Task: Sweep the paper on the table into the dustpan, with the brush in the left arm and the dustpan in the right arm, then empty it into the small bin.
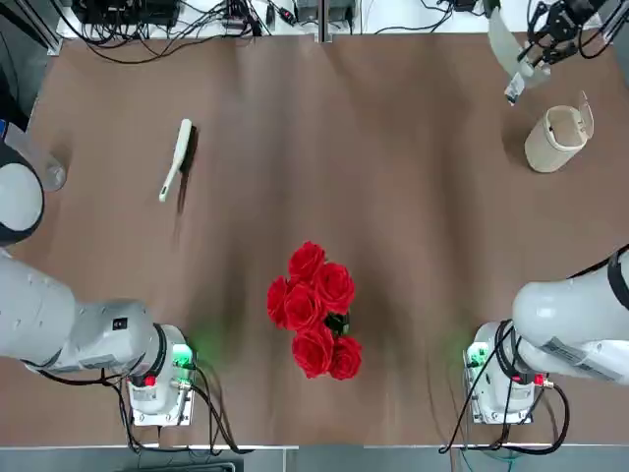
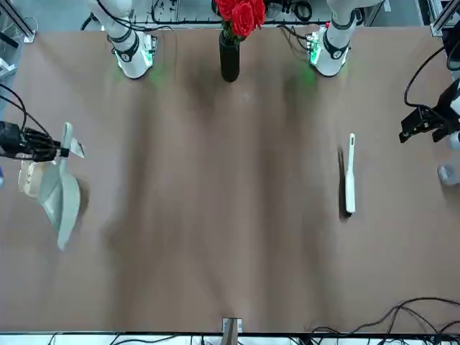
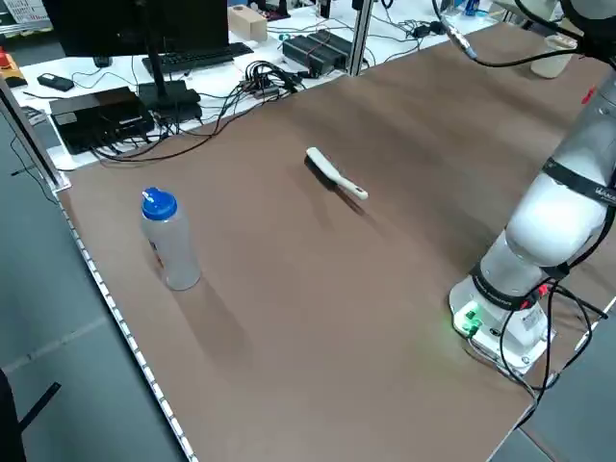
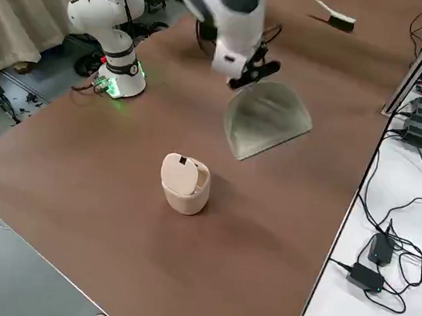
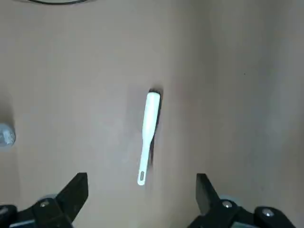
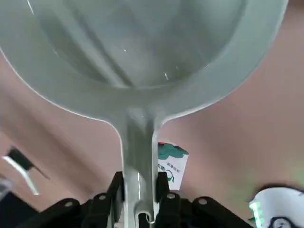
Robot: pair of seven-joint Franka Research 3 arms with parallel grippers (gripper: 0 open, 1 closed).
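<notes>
The cream brush (image 1: 177, 157) lies on the brown table (image 1: 393, 197) at the far left, with nothing holding it. My left gripper (image 5: 141, 187) hovers high above it, open, its fingers (image 5: 76, 190) spread to either side of the brush (image 5: 148, 128). In the front view the left gripper (image 2: 424, 122) hangs near the table's side edge. My right gripper (image 1: 545, 44) is shut on the handle of the grey-green dustpan (image 1: 506, 49), which hangs tilted in the air at the far right. The small bin (image 1: 558, 138) stands just nearer than the dustpan (image 4: 267, 118). The paper is in view by the dustpan's handle.
A dark vase of red roses (image 1: 314, 310) stands near the front middle, between the arms' bases. At the left edge stands a clear bottle (image 3: 168, 241) with a blue cap. Cables and boxes lie beyond the far edge.
</notes>
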